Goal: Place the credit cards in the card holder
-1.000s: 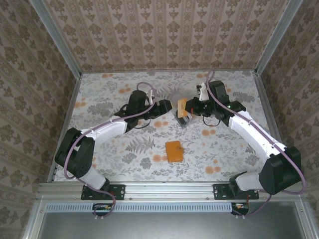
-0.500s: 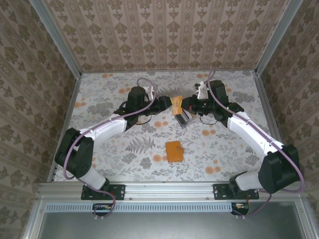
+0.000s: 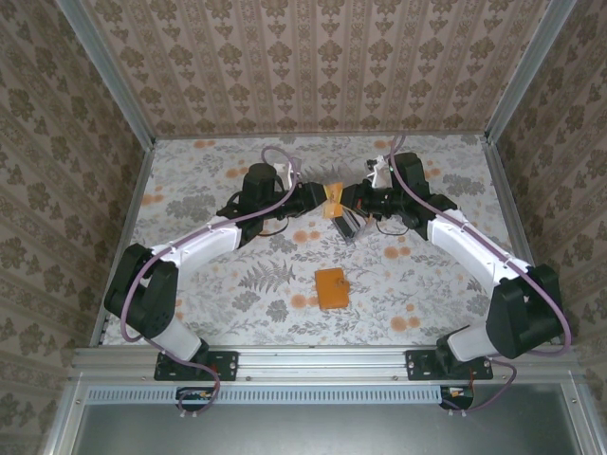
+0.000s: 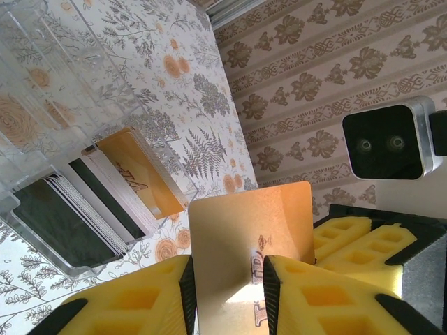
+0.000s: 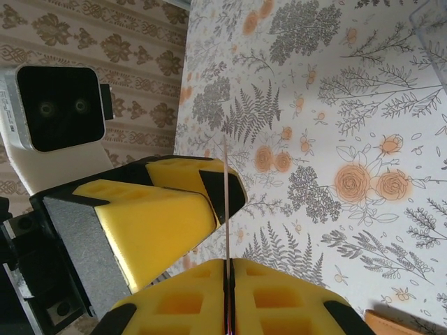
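Observation:
A yellowish credit card [image 3: 331,199] hangs in the air between both grippers at mid-table. My left gripper [image 4: 228,293] has its part-open fingers at the card's [image 4: 244,230] face. The right gripper [image 5: 228,279] is shut flat on the same card [image 5: 225,195], seen edge-on. More credit cards [image 4: 84,209], black, white and gold, stand upright in a clear plastic box [image 3: 349,224] just below. The orange card holder [image 3: 332,288] lies shut on the table nearer the bases, apart from both grippers.
The clear box [image 4: 56,105] reaches out to the left under my left gripper. Patterned walls close the table in at the back and sides. Floral table surface lies free around the holder.
The two grippers have come together over the box. The left jaws have narrowed at the card that the right gripper carried toward them.

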`<act>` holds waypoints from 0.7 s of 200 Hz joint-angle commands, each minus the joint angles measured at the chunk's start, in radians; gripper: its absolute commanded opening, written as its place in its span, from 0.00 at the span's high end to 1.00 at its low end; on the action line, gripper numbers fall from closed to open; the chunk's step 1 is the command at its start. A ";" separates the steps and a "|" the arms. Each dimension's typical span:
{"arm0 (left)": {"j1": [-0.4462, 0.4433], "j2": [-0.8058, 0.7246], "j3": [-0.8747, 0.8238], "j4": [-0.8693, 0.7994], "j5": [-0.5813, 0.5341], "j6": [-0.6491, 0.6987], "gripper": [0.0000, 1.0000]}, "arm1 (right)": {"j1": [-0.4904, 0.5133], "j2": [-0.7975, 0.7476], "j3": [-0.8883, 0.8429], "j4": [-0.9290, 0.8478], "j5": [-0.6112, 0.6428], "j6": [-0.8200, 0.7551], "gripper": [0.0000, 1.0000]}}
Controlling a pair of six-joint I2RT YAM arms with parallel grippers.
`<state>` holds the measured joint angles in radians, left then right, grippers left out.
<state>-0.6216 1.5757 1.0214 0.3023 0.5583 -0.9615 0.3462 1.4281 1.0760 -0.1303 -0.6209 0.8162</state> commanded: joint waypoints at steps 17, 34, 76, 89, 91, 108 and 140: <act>-0.008 -0.019 0.031 0.035 0.032 0.005 0.68 | -0.003 0.009 0.002 0.029 -0.042 0.018 0.86; -0.009 -0.014 0.032 0.035 0.032 0.004 0.68 | -0.004 0.014 0.005 0.027 -0.048 0.018 0.85; -0.009 -0.015 0.036 0.037 0.032 0.003 0.69 | -0.004 0.021 0.012 -0.002 -0.040 0.006 0.88; -0.009 -0.017 0.036 0.036 0.031 0.003 0.69 | -0.003 0.022 0.018 -0.026 -0.025 -0.004 0.86; -0.009 -0.017 0.034 0.037 0.032 0.004 0.69 | -0.004 0.022 0.019 -0.028 -0.023 -0.005 0.85; -0.009 -0.015 0.031 0.037 0.034 0.000 0.69 | -0.004 0.025 0.021 -0.035 -0.018 -0.008 0.86; -0.009 -0.019 0.024 0.045 0.033 -0.006 0.69 | -0.004 0.028 0.024 -0.052 -0.008 -0.015 0.92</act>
<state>-0.6224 1.5757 1.0218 0.3073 0.5694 -0.9619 0.3462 1.4403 1.0760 -0.1417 -0.6399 0.8143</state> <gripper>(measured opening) 0.310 0.111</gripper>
